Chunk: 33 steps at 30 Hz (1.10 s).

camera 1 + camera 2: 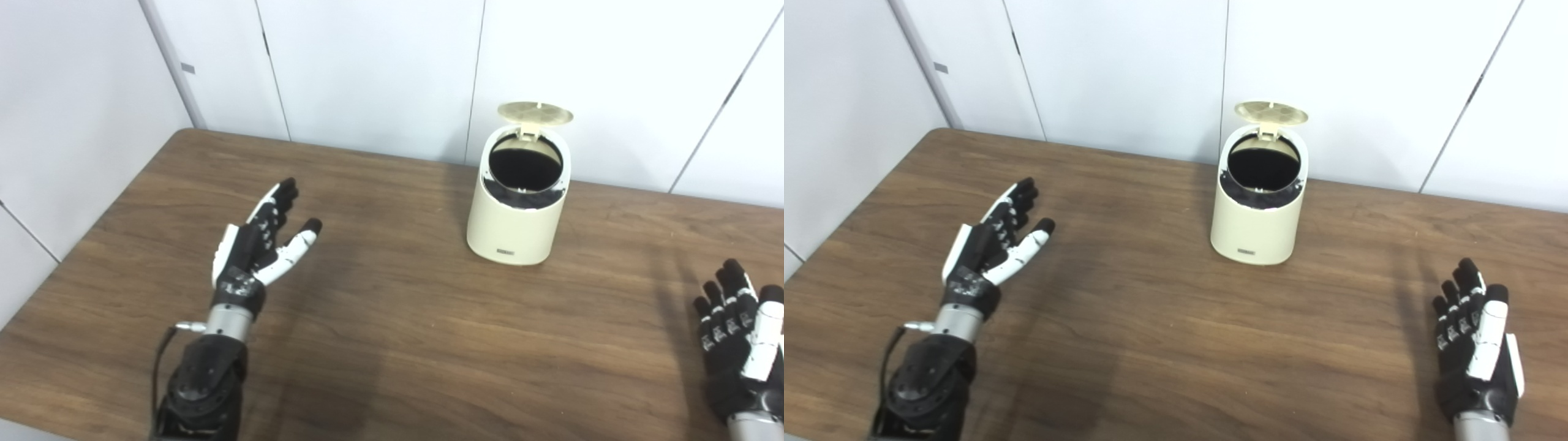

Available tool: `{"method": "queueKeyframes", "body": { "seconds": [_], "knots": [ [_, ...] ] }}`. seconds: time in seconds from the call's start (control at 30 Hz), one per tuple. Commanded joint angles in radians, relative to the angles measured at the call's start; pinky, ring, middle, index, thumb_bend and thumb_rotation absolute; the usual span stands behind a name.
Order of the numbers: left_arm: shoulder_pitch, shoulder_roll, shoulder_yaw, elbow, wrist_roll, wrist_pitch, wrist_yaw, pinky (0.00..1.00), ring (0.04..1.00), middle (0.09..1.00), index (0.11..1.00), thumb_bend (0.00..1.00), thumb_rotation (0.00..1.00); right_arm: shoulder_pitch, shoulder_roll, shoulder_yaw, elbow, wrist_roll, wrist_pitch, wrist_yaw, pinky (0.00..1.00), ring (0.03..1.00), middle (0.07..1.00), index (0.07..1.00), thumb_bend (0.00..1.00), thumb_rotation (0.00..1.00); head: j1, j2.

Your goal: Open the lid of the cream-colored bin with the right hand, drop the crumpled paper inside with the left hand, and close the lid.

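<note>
- I see a brown wood-grain table (pixel 1176 343) that fills most of both views, with white wall panels (pixel 1121 67) just behind its far edge.
- The cream-coloured round plastic bin (pixel 1254 211) stands upright near the far edge of the table, a little right of centre, close to the wall.
- Its round cream lid (pixel 1271 112) is tipped up on the rear hinge and the dark mouth of the bin faces me; I can make out only blackness inside.
- I cannot find the crumpled paper anywhere on the table, and I cannot tell whether it lies inside the bin.
- My left black-and-white robot hand (pixel 992 239) hovers over the left part of the table, fingers stretched and spread, thumb apart, holding nothing; it is well apart from the bin.
- My right black-and-white robot hand (pixel 1473 343) is low at the right, near the table's front edge, fingers extended and apart, holding nothing, also well apart from the bin.
- Bare tabletop stretches between the two hands and in front of the bin.
- The table's left edge runs diagonally beside the left arm (pixel 202 386); the right edge is outside both views.
</note>
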<state>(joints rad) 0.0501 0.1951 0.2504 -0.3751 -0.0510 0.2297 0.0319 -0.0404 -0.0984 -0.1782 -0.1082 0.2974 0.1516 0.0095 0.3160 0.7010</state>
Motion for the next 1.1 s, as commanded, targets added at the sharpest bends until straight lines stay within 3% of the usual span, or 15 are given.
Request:
{"method": "queueKeyframes", "body": {
  "seconds": [0.0, 0.07, 0.17, 0.37, 0.47, 0.67, 0.83, 1.07],
  "knots": [
    [-0.027, 0.047, 0.019, -0.012, 0.044, -0.038, 0.016, 0.96, 0.934, 0.910, 0.918, 0.76, 0.32, 0.001, -0.003, 0.005, -0.004, 0.001, 0.006, 0.014, 1.00, 0.985, 0.980, 0.936, 0.44, 1.00, -0.007, -0.002],
    [-0.028, 0.076, 0.031, -0.001, 0.076, -0.047, 0.019, 0.94, 0.927, 0.908, 0.920, 0.79, 0.35, -0.001, -0.002, 0.005, -0.012, 0.003, 0.015, 0.011, 1.00, 0.990, 0.986, 0.939, 0.43, 1.00, -0.008, -0.001],
    [-0.035, 0.112, 0.049, 0.008, 0.114, -0.057, 0.027, 0.93, 0.911, 0.898, 0.913, 0.78, 0.28, -0.006, 0.001, 0.001, -0.015, 0.005, 0.023, 0.004, 1.00, 0.993, 0.985, 0.932, 0.42, 1.00, -0.003, -0.002],
    [-0.037, 0.191, 0.046, 0.012, 0.268, -0.064, 0.041, 0.88, 0.912, 0.892, 0.890, 0.82, 0.30, -0.007, -0.001, 0.004, -0.009, 0.003, 0.020, 0.010, 1.00, 0.999, 0.993, 0.938, 0.42, 1.00, 0.002, -0.002],
    [-0.033, 0.212, 0.041, 0.015, 0.338, -0.069, 0.045, 0.88, 0.912, 0.895, 0.886, 0.85, 0.31, -0.007, -0.003, 0.004, -0.003, 0.006, 0.020, 0.013, 1.00, 1.000, 0.996, 0.946, 0.43, 1.00, -0.001, 0.000],
    [-0.026, 0.239, 0.035, 0.015, 0.458, -0.037, 0.037, 0.78, 0.844, 0.875, 0.880, 0.91, 0.23, -0.008, -0.011, 0.005, 0.003, 0.000, 0.017, 0.016, 1.00, 0.999, 0.996, 0.944, 0.43, 1.00, 0.000, 0.003],
    [-0.010, 0.317, -0.011, 0.005, 0.584, 0.024, -0.047, 0.79, 0.883, 0.906, 0.901, 0.92, 0.26, -0.009, -0.009, 0.002, -0.016, 0.007, 0.040, 0.008, 1.00, 0.993, 0.991, 0.935, 0.42, 1.00, -0.001, 0.003],
    [0.004, 0.386, -0.051, 0.006, 0.636, 0.085, -0.153, 0.84, 0.924, 0.903, 0.878, 0.98, 0.24, -0.009, -0.010, 0.004, -0.015, 0.011, 0.045, 0.015, 1.00, 0.998, 0.996, 0.943, 0.43, 1.00, -0.003, 0.006]
  ]
}}
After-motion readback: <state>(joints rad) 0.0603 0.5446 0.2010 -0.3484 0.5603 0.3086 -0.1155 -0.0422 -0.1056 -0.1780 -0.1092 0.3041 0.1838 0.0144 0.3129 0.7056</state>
